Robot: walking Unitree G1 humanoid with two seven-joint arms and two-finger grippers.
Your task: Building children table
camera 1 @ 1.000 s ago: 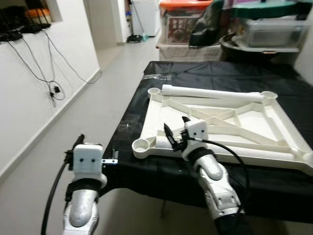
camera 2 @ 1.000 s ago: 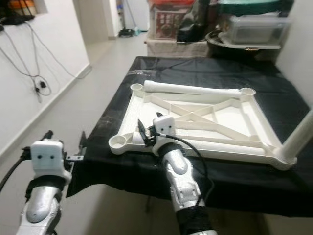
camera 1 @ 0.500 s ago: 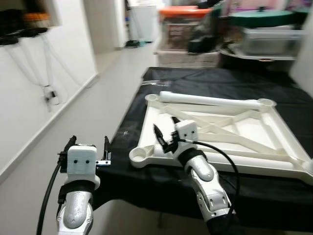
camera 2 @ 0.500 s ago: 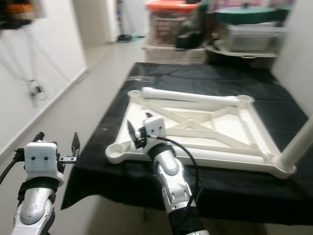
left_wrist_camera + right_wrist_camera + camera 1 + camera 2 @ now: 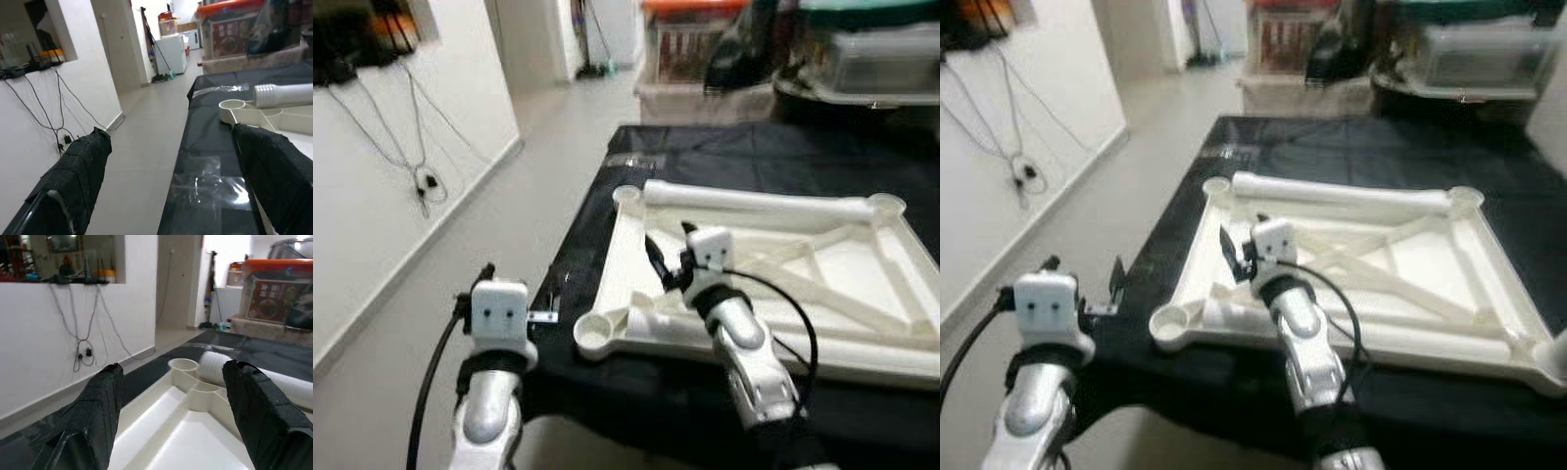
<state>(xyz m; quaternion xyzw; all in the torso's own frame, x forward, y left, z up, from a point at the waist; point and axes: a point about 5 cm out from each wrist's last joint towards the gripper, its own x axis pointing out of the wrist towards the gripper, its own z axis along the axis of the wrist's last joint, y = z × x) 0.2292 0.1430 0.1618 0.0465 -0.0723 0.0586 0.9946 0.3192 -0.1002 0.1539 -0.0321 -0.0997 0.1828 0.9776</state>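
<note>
Black-draped tabletop (image 5: 607, 206): inverted white table frame (image 5: 842, 269), right edge cropped. Right end effector (image 5: 668, 257) fingers apart above it. Left end effector (image 5: 521, 290) fingers apart, beside tabletop's edge.

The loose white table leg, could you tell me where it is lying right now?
The white table leg lies along the far edge of the upturned white tabletop on the black-covered table, beyond the open right gripper.

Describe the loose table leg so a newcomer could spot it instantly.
On the black-covered table lies an upturned white tabletop. Along its far edge, between two round corner sockets, rests the leg: a plain white tube, a loose round piece among flat ribs.
</note>
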